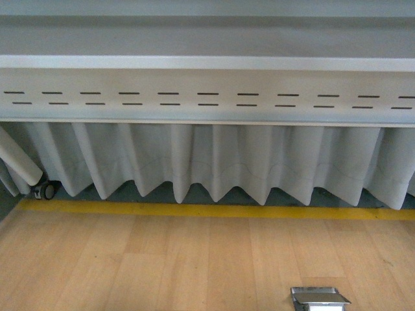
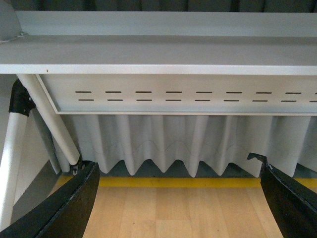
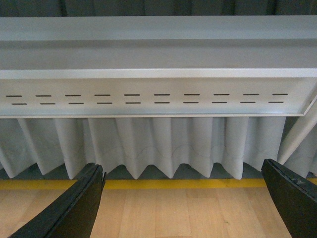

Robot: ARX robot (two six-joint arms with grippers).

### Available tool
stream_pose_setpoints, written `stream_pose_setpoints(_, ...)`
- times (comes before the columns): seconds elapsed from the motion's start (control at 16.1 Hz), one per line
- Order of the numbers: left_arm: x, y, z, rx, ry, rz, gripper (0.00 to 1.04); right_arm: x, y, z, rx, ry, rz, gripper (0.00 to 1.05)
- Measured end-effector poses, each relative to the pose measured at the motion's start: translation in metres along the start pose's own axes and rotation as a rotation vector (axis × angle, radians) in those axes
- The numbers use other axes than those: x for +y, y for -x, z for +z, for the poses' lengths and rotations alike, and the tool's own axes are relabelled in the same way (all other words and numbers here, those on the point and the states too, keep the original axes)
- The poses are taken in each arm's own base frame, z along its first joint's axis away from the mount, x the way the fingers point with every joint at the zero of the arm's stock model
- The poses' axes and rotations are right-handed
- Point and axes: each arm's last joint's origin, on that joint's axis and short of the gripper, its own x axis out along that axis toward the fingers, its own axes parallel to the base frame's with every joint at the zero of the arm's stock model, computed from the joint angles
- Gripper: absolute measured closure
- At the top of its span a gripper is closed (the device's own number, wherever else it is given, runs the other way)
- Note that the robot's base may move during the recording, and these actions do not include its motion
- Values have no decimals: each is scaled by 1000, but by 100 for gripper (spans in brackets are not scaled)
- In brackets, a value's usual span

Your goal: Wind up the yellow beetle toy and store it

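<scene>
- left hand (image 2: 174, 163): fingers spread wide, empty.
- right hand (image 3: 183, 166): fingers spread wide, empty.
- pleated grey curtain (image 1: 214, 162) hangs under the slotted panel (image 1: 207, 97); yellow stripe (image 1: 214, 210) lies below both.

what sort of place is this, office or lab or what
Likely an indoor lab or workroom, seen low: a grey metal table with a slotted panel, a pale pleated curtain behind it, and a wood floor with a yellow line.
</scene>
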Motion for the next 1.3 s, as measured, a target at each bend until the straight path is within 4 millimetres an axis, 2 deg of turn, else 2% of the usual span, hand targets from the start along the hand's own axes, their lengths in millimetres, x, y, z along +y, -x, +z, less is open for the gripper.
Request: stream_pose_setpoints(1.3, 0, 0, 0, 0, 0, 1, 7, 0, 0, 0, 0, 0, 1, 6)
